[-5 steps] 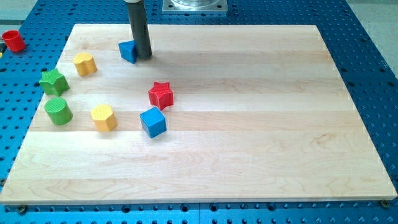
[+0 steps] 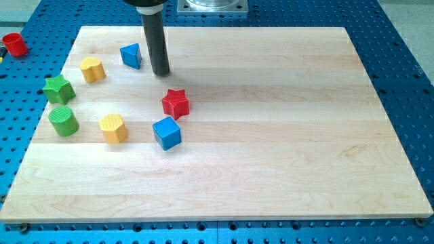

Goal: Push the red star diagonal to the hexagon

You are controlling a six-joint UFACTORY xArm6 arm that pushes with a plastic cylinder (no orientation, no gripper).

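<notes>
Rod tip, my tip (image 2: 161, 73), has no jaws to open or close and touches nothing, standing on the board (image 2: 271, 169) just right of the blue triangular block (image 2: 131, 55). Red star (image 2: 175, 103) lies near, toward the view's bottom and slightly right; the yellow hexagon (image 2: 113, 127) sits lower-left of it, so I judge my push must come from the star's upper right.

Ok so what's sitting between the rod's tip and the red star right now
Nothing. In the camera view, only bare wood separates my tip from the red star, which lies below it and slightly to the view's right.
</notes>
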